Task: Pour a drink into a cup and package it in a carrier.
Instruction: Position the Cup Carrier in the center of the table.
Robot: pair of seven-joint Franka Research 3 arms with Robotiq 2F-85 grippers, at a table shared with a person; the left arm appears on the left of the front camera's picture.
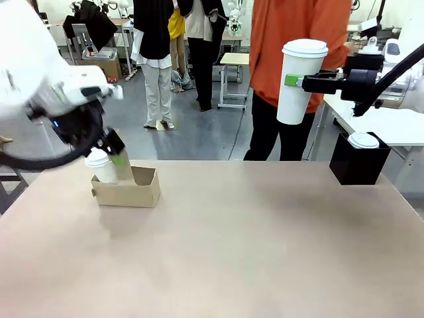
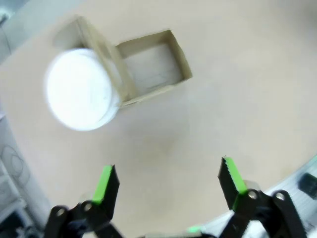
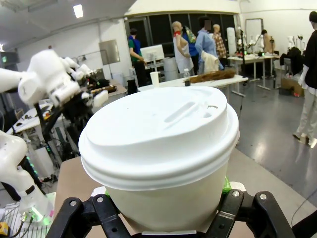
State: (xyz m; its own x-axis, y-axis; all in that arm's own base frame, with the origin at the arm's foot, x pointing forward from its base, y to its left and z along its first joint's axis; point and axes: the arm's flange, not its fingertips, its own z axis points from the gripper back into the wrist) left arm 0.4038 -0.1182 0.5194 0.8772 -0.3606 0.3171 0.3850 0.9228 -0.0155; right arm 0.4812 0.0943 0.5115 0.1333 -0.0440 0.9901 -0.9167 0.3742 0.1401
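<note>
At the far edge of the bench (image 1: pixel 232 252), toward the left, the cardboard carrier (image 1: pixel 136 192) holds a lidded white cup (image 1: pixel 101 164) in its left compartment. Its right compartment shows its cardboard floor. Your left jaws hang just above the carrier, spread wide and clear of the cup. At the far right corner sits a black box (image 1: pixel 358 165) with a white lid (image 1: pixel 364 140) on top. Near that far edge, your right jaws pinch a second lidded cup (image 1: pixel 298 106), upright in the air, in front of a person in orange (image 1: pixel 291 33).

Open lab hall: long worktables (image 3: pixel 250 79), ceiling lights (image 3: pixel 78 10), grey floor (image 1: pixel 199 136).
</note>
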